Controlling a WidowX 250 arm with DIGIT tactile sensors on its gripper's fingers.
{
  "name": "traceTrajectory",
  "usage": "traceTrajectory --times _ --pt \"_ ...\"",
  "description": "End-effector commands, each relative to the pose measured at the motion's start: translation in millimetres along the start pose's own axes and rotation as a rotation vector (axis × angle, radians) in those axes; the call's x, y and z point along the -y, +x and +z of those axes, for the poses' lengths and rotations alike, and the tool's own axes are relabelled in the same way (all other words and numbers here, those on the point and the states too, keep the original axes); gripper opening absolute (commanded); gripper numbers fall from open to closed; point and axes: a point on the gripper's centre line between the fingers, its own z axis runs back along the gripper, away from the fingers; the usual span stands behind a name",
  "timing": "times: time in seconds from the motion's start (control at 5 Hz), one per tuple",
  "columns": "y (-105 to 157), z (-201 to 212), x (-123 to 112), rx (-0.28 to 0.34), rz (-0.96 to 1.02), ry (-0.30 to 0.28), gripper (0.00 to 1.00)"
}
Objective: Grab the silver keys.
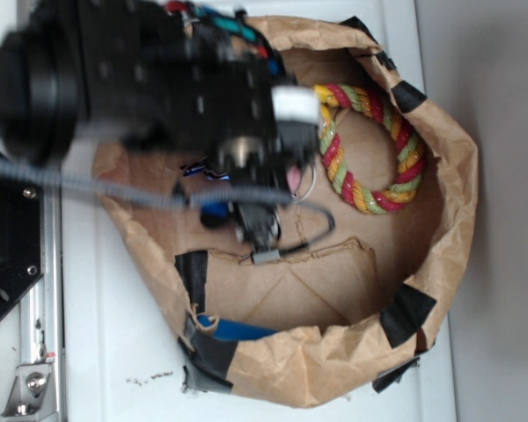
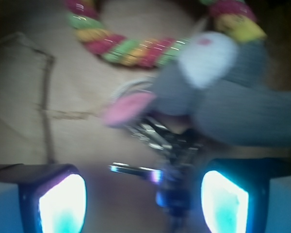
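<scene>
The silver keys (image 2: pixel 157 138) lie fanned out on the brown paper floor, one key (image 2: pixel 133 169) pointing left. In the wrist view my gripper (image 2: pixel 144 204) is open, its fingers (image 2: pixel 63 204) wide apart, with the keys just ahead and between them, nearer the right finger. A grey plush mouse (image 2: pixel 233 102) with a pink ear (image 2: pixel 128 108) lies against the keys' far side. In the exterior view my gripper (image 1: pixel 246 220) hangs low inside the paper bag (image 1: pixel 440 237) and hides the keys.
A red, yellow and green rope ring (image 1: pixel 370 149) lies at the bag's far side, also in the wrist view (image 2: pixel 131 48). A thin white ring (image 1: pixel 309 189) sits by the mouse. The bag's crumpled walls carry black tape (image 1: pixel 409 312). A blue object (image 1: pixel 242 331) rests at its near wall.
</scene>
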Motion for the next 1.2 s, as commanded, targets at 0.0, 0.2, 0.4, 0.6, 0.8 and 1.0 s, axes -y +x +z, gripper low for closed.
traceTrajectory --times 0.0,0.2,0.4,0.6,0.8,1.0 --pt "-2.0 27.6 -39.3 -0.007 -0.050 -0.040 1.00" --pt "-11.5 27.6 -40.0 -0.011 -0.061 -0.052 1.00" --pt "-22.5 23.1 -40.4 0.018 -0.063 -0.055 1.00" --pt "-28.6 15.9 -37.8 0.018 -0.016 -0.076 1.00" --pt "-30.9 6.0 -26.2 0.014 0.068 -0.136 1.00" --pt "-23.6 -6.2 -10.1 0.022 0.136 -0.116 1.00"
